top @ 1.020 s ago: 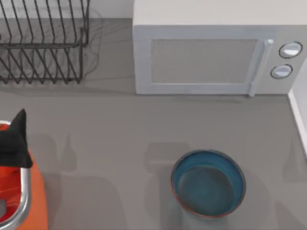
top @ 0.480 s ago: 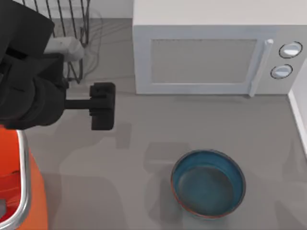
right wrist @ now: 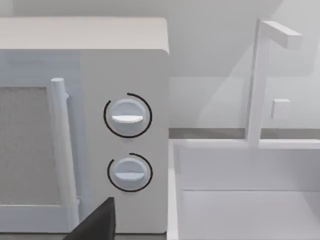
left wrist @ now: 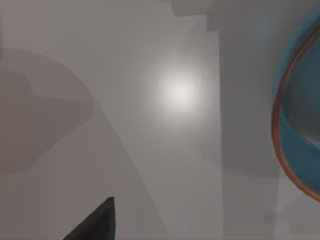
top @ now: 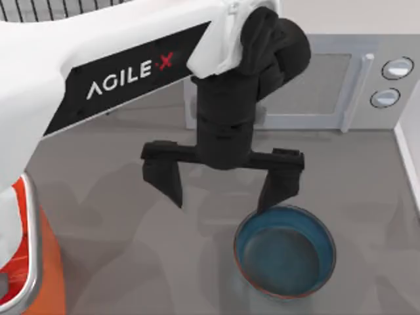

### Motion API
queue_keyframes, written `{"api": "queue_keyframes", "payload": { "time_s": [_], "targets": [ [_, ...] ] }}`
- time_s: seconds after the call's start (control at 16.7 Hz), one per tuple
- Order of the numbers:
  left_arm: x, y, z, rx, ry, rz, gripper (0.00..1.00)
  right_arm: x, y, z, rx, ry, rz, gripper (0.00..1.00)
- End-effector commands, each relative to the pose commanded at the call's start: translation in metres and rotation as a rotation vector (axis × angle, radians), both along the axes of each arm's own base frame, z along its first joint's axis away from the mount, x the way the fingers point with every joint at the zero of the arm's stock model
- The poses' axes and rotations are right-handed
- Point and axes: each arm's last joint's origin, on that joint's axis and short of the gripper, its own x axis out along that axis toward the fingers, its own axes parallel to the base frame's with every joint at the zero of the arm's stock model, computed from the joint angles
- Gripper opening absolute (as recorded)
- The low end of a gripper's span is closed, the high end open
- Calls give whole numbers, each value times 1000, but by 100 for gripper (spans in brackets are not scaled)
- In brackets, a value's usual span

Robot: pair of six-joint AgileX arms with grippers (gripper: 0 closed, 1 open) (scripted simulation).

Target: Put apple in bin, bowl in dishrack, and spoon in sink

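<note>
— What does the top view show?
— The left arm (top: 111,72), white with the AGILE·X lettering, reaches from the upper left across to the middle of the frame. Its left gripper (top: 223,187) hangs at centre with the two dark fingers spread wide apart and nothing between them. One fingertip stands just at the upper left rim of the bowl (top: 285,252), the other well to the left over bare table (top: 131,262).
— And the rest of the task's things?
— The bowl sits at lower centre-right, teal inside. The bin (top: 36,275) is at the lower left edge, orange with a silver rim. A strip of the dishrack (top: 52,6) shows at the upper left. The microwave (top: 367,85) is at the upper right.
— The left wrist view?
— Grey table, the bowl's rim (left wrist: 280,130) curving in at the right edge, and a dark fingertip (left wrist: 95,222) at the bottom.
— The right wrist view?
— The microwave's two dials (right wrist: 127,117) left of centre, the white sink (right wrist: 250,200) and its tap (right wrist: 260,80) to the right, and a dark finger (right wrist: 97,222) at the bottom. Whether the right gripper is apart or together, I cannot tell.
</note>
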Motion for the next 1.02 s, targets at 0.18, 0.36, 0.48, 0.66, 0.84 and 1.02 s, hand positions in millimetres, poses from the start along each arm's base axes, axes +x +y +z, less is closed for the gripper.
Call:
{"api": "queue_keyframes", "payload": {
  "time_s": [0.18,0.36,0.48,0.66,0.84,1.02],
  "targets": [
    [-2,-56,-16,92,44,16,100,0,0,0,0,0,0,100],
    [-13,-98,-22,110,13,39,100,0,0,0,0,0,0,100],
    [-21,-117,-20,86,-29,58,100,0,0,0,0,0,0,100],
    [-32,-135,-13,27,-93,88,100,0,0,0,0,0,0,100],
    [-39,-143,-8,-18,-132,107,100,0,0,0,0,0,0,100],
    [-39,-144,-7,-25,-137,109,100,0,0,0,0,0,0,100]
  ]
}}
